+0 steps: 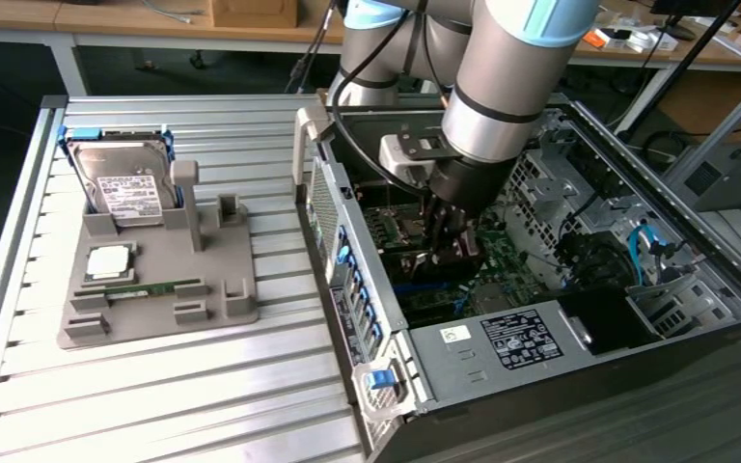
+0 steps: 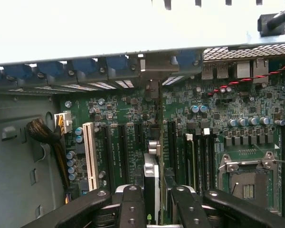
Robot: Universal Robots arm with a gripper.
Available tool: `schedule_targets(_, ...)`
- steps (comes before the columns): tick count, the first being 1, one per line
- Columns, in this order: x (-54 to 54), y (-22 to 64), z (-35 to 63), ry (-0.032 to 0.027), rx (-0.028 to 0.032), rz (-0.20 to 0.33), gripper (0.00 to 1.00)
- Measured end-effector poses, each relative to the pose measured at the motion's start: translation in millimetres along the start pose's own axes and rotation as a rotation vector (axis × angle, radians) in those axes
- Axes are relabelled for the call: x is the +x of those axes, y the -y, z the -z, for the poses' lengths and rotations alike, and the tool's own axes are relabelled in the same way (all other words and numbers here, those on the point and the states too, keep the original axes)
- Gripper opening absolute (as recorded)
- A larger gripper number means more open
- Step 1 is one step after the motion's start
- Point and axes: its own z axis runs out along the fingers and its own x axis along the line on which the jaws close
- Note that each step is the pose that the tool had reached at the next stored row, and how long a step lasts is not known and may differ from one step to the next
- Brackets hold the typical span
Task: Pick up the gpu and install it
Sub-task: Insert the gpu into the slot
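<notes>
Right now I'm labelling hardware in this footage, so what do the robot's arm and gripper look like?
The arm is built of thick silver-grey tubes with light blue joint caps and a black band near the wrist. A black cable runs alongside it. A pale grey block sits at the wrist. The gripper is black, with black linkage fingers showing round pivot pins.

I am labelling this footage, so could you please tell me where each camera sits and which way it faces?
Exterior view: off the arm, high, looking down at the slatted table, the grey parts holder and the open computer case; the arm reaches into it.
Wrist view: on the wrist, facing the motherboard; the gripper holds the gpu edge-on.
Shared: case interior, gripper.
</notes>
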Motion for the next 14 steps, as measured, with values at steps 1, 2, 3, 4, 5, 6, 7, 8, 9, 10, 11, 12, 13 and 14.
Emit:
schedule_targets(1, 0.0, 0.0, -0.2, 0.0001, 0.0, 0.0, 0.27)
schedule_targets(2, 0.0, 0.0, -0.5, 0.0001, 0.0, 0.0, 0.27)
schedule_targets(3, 0.0, 0.0, -0.8, 0.0002, 0.0001, 0.0, 0.27)
schedule_targets(4, -0.1, 0.0, -1.3, 0.0004, 0.0001, 0.0, 0.27)
schedule_targets(5, -0.1, 0.0, -1.6, 0.0003, 0.0001, 0.0, 0.27)
schedule_targets(6, -0.1, 0.0, -2.1, 0.0001, 0.0001, 0.0, 0.27)
schedule_targets(7, -0.1, 0.0, -2.6, 0.0001, 0.0, 0.0, 0.27)
schedule_targets(8, -0.1, 0.0, -3.1, 0.0001, 0.0001, 0.0, 0.27)
schedule_targets(9, -0.1, 0.0, -3.6, 0.0001, 0.0, 0.0, 0.27)
schedule_targets(10, -0.1, 0.0, -4.1, 0.0001, 0.0001, 0.0, 0.27)
schedule_targets(11, -0.1, 0.0, -4.7, 0.0003, 0.0001, 0.0, 0.27)
schedule_targets(12, -0.1, -0.1, -5.3, 0.0002, 0.0001, 0.0, 0.27)
schedule_targets(13, -0.1, -0.1, -5.8, 0.0002, 0.0001, 0.0, 0.27)
schedule_targets(14, -0.1, -0.1, -6.3, 0.0001, 0.0, 0.0, 0.27)
